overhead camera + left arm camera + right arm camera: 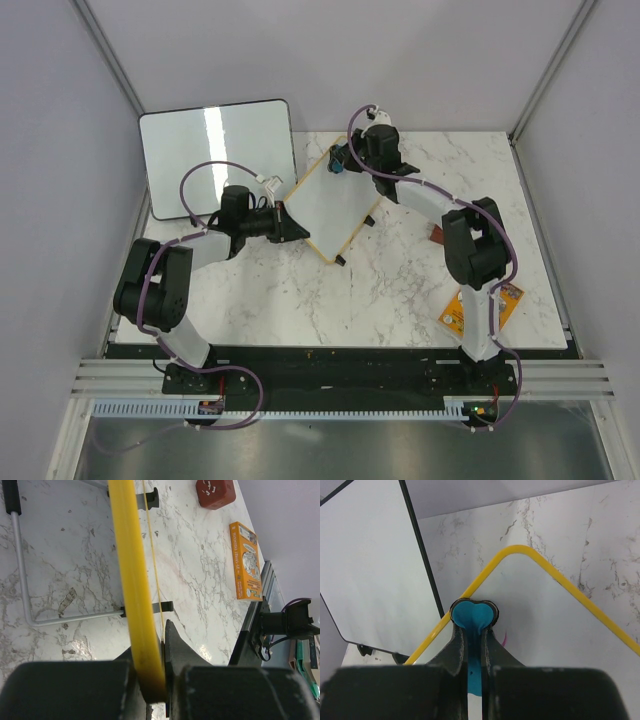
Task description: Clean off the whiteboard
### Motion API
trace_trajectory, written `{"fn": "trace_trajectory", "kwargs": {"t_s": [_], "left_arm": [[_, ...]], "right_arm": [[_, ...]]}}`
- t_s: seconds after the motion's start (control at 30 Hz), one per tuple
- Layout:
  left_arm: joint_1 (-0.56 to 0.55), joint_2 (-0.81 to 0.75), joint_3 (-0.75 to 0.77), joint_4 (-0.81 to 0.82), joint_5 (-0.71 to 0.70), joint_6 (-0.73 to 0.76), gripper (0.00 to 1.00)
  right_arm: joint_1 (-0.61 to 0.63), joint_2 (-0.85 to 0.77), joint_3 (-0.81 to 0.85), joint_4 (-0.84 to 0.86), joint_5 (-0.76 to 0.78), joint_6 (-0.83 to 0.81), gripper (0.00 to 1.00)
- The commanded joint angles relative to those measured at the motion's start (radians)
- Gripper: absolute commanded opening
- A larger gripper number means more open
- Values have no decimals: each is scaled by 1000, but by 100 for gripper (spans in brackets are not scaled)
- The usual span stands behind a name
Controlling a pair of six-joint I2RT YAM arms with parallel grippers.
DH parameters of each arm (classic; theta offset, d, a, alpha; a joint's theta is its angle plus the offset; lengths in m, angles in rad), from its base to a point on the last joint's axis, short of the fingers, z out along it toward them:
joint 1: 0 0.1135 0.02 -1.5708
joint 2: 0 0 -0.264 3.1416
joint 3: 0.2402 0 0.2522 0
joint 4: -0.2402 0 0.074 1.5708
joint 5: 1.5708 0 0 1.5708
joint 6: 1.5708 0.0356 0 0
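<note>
**Whiteboard pinned by L gripper, R gripper w/ blue pad at its far corner**

Marble table (400, 290) carries everything. The whiteboard (335, 205) sits near the table's centre-rear, turned diamond-wise, yellow frame w/ rounded corners. It is tipped up, not lying flat.

Larger blank board (215, 155), thin black edge: just beyond the whiteboard's far-left side, close but apart. In the R wrist view a strip of table shows btwn the two.

L arm comes in from the whiteboard's left. L gripper (287, 222) is at the left corner, fingers (175, 645) squeezed onto the yellow frame from both sides, no gap visible. The L wrist cam sees the board edge-on.

R arm reaches round the whiteboard's right side to its far corner. R gripper (340, 162) is nearly closed, pinching a blue pad (472, 617) btwn its fingers. The pad sits at the frame's inner edge near the rounded corner. Can't tell if it presses on the surface.

Orange box (480, 305): well right of the whiteboard, toward the near edge. Red-brown cube (438, 235): right of the whiteboard, farther back than the box.

Small black feet (162, 606) stick out from the frame's near-right edge.

One short pink mark (504, 639) on the white surface, just beside the R fingers. Rest of surface reads blank.
</note>
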Motion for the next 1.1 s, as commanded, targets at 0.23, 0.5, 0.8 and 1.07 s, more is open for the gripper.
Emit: {"fn": "trace_trajectory", "kwargs": {"t_s": [0.23, 0.5, 0.8, 1.07], "left_arm": [[-72, 19, -11, -99, 55, 246, 2], [-74, 20, -8, -102, 53, 248, 2], [-77, 23, -5, -105, 53, 251, 2], [-79, 20, -6, -105, 51, 254, 2]], "right_arm": [[-27, 114, 44, -40, 39, 6, 0], [11, 109, 12, -52, -63, -23, 0], [65, 46, -168, 44, -252, 7, 0], [155, 31, -189, -11, -303, -17, 0]]}}
